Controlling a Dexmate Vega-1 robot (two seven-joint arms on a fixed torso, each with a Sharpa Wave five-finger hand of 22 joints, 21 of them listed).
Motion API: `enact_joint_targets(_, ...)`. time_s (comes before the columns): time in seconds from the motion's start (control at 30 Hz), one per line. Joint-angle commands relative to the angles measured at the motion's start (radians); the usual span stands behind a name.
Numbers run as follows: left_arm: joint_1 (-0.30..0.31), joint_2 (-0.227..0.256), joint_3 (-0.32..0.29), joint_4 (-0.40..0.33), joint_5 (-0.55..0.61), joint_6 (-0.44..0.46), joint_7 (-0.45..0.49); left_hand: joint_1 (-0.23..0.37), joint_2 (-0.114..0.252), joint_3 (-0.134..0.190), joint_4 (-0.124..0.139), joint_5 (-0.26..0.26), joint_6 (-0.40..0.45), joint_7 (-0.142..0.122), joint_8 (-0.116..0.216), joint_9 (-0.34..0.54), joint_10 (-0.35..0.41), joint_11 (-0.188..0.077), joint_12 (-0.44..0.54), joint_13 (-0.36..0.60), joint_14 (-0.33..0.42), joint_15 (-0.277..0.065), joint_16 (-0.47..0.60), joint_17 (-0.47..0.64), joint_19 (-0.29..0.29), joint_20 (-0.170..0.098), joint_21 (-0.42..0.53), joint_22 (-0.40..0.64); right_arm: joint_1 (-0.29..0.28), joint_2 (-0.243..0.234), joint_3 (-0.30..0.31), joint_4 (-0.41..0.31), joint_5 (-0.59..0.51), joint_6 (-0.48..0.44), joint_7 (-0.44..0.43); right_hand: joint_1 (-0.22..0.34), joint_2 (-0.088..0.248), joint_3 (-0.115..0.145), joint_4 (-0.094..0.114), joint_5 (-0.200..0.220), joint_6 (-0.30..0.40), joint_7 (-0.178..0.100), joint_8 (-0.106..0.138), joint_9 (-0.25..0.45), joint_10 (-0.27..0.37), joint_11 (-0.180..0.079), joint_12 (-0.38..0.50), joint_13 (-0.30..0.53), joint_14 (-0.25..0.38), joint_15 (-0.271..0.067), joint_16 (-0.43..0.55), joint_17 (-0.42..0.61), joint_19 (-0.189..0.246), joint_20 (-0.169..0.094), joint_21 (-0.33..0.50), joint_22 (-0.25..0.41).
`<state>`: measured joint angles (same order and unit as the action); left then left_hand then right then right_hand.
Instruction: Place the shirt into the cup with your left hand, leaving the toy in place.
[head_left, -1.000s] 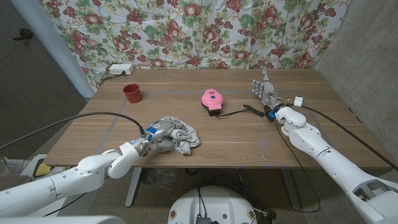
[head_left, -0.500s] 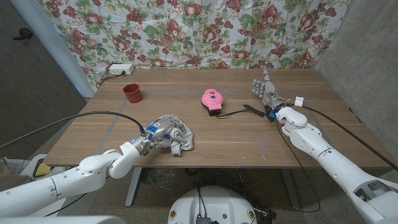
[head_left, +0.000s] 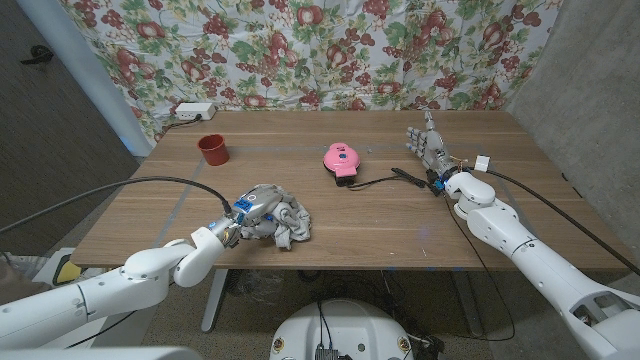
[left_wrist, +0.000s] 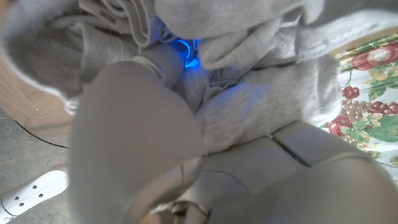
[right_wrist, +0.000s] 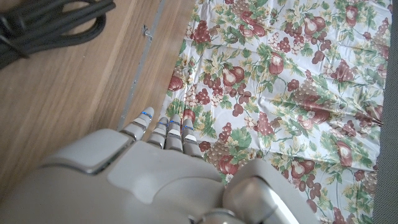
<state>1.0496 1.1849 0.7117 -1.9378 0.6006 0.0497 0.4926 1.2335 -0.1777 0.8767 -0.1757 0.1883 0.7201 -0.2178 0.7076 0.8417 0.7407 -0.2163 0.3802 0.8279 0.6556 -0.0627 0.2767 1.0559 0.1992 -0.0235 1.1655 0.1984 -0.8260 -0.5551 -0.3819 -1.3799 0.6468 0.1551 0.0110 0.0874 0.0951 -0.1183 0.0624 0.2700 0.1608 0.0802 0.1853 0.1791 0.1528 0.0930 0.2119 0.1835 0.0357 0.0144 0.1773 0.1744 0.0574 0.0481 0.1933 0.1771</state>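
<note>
The grey shirt (head_left: 283, 219) lies bunched near the table's front edge, left of centre. My left hand (head_left: 252, 213) grips it, fingers buried in the cloth; grey folds (left_wrist: 261, 93) press close against my left hand (left_wrist: 186, 155) in the left wrist view. The red cup (head_left: 212, 149) stands upright at the back left, well apart from the shirt. The pink toy (head_left: 340, 159) sits mid-table with a black cord running right. My right hand (head_left: 428, 145) stands at the right side, fingers straight and together, holding nothing; it shows as my right hand (right_wrist: 155, 168) in its wrist view.
A white power strip (head_left: 193, 111) lies at the table's back left corner. The toy's black cord (head_left: 395, 177) trails toward my right wrist, and a coil of cable (right_wrist: 43, 25) shows there too. A floral cloth (head_left: 320, 50) hangs behind the table.
The shirt has been drawn into a tighter bunch under my left hand, its right edge pulled leftward. The right arm, cup and toy have not moved.
</note>
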Motion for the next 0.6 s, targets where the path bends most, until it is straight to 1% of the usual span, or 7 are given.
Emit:
enact_joint_targets(0.03,0.015,0.026,-0.034,-0.044,0.003,0.032,0.048,0.06,0.044,-0.003,-0.002,0.009,0.017,0.002,0.007,0.004,0.018,-0.002,0.005,0.003,0.13,-0.172,0.012,0.009,0.028,-0.105,-0.003,0.003,-0.009,0.001,0.004,-0.003,0.003,0.007,-0.005,-0.008,-0.004,0.002,0.001,-0.002,0.007,0.0,0.005,0.005,0.007,-0.002,0.002,0.003,-0.001,-0.001,0.006,0.004,-0.005,0.006,0.003,0.003)
enact_joint_targets(0.23,0.018,0.036,-0.05,-0.059,-0.001,0.04,0.062,0.065,0.043,-0.004,-0.001,0.009,0.022,0.002,0.005,0.001,0.024,-0.002,0.005,0.003,0.135,-0.172,0.011,0.008,0.033,-0.099,-0.009,0.006,-0.008,0.005,0.003,0.002,0.003,0.01,-0.007,-0.008,-0.004,0.003,0.001,-0.002,0.007,0.001,0.005,0.005,0.007,-0.002,0.002,0.003,-0.002,-0.001,0.005,0.004,-0.005,0.006,0.003,0.003)
enact_joint_targets(0.37,0.02,0.041,-0.055,-0.058,-0.01,0.036,0.068,0.068,0.045,-0.009,0.0,0.008,0.026,0.002,0.006,0.004,0.027,-0.002,0.005,0.003,0.139,-0.172,0.01,0.005,0.034,-0.101,-0.011,0.006,-0.008,0.008,0.002,0.004,0.004,0.01,-0.006,-0.008,-0.004,0.003,0.001,-0.002,0.007,0.001,0.005,0.005,0.007,-0.001,0.002,0.003,-0.001,0.0,0.006,0.004,-0.005,0.006,0.003,0.003)
enact_joint_targets(0.6,0.041,0.063,-0.081,-0.081,-0.034,0.067,0.085,0.073,0.047,-0.016,0.001,0.009,0.034,0.002,0.009,0.008,0.031,-0.002,0.004,0.006,0.145,-0.172,0.011,0.004,0.04,-0.101,-0.016,0.005,-0.009,0.013,0.002,0.008,0.003,0.017,-0.01,-0.008,-0.004,0.003,0.001,-0.002,0.007,0.001,0.005,0.005,0.006,-0.002,0.002,0.003,-0.001,0.001,0.005,0.004,-0.005,0.006,0.003,0.003)
